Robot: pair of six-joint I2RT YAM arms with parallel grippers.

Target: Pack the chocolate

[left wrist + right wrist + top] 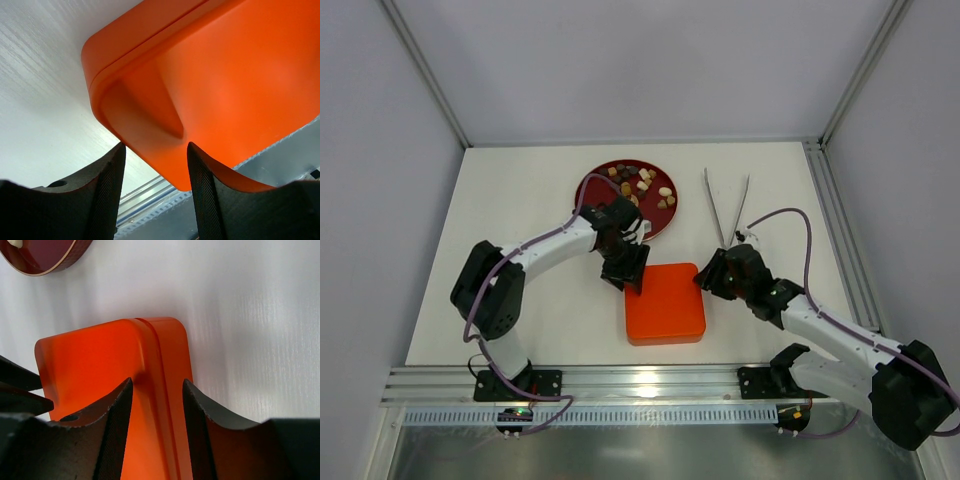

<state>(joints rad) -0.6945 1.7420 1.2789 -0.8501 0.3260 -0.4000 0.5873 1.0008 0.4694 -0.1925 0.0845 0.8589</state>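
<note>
Two grippers straddle the shut orange box [664, 302] near the table's [520, 220] front: left gripper [155, 165] and right gripper [156, 405] both spread at its edges. Chocolates [638, 184] sit on the plate [595, 185]; packing likely needs the lid lifted.

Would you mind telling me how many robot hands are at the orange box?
2: the left hand at the box's far-left corner, the right hand at its far-right corner.

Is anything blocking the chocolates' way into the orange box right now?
Yes: the orange box is closed, its lid on. The chocolates sit on the red plate behind it. Both grippers, left and right, straddle the box's edges.
</note>
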